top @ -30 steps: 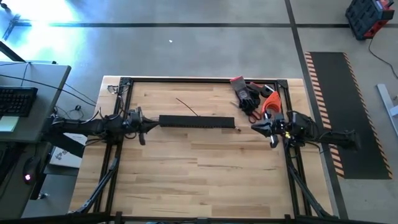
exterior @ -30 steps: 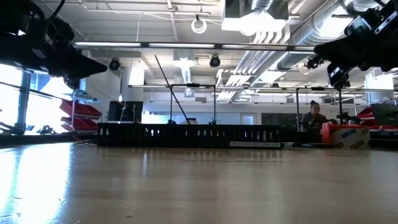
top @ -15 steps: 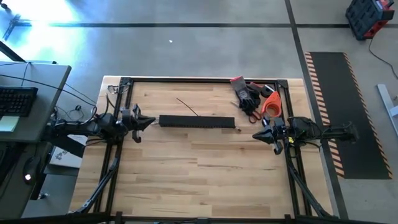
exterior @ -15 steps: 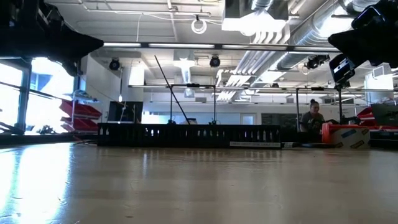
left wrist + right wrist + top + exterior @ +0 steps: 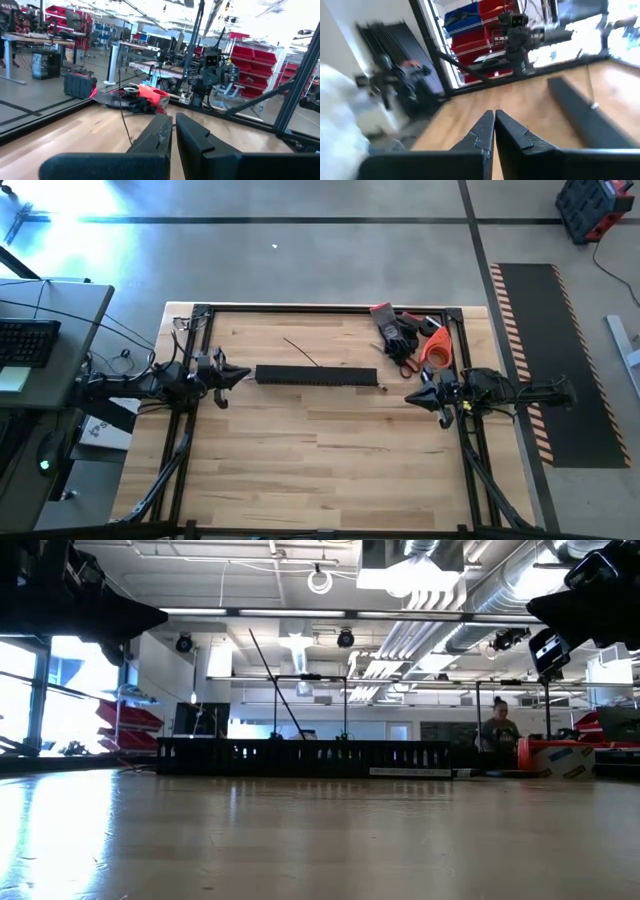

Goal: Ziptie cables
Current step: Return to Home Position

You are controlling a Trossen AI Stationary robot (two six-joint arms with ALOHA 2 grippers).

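Bare wood fills the near half of the counter (image 5: 320, 450). Past that, the two arms sit across from each other, one at each side rail and both held up off the surface. The left arm (image 5: 150, 385) reaches in from the left edge. The left jaws point toward the middle with only a sliver of a gap between them and nothing in it. The right arm (image 5: 500, 390) comes in from the right edge, and the right jaws are pressed together at the tips, likewise empty.

Between the two arms, a little farther back, the long black duct (image 5: 316, 375) lies flat across the counter with its cover on. Each end is near a set of jaws but clear of them. Any cables inside it are hidden from every view. A single thin dark strand (image 5: 300, 351) rises out of the duct and slants away toward the back. From where I stand it could be a wire or a tie tail; I cannot tell which.

At the far right corner there are black-and-red gloves (image 5: 395, 330), with an orange item (image 5: 435, 345) just beside them.

Beyond the counter the workshop opens out. There are red bins (image 5: 125, 720) on racks to one side, and a person (image 5: 498, 735) far off at the back.
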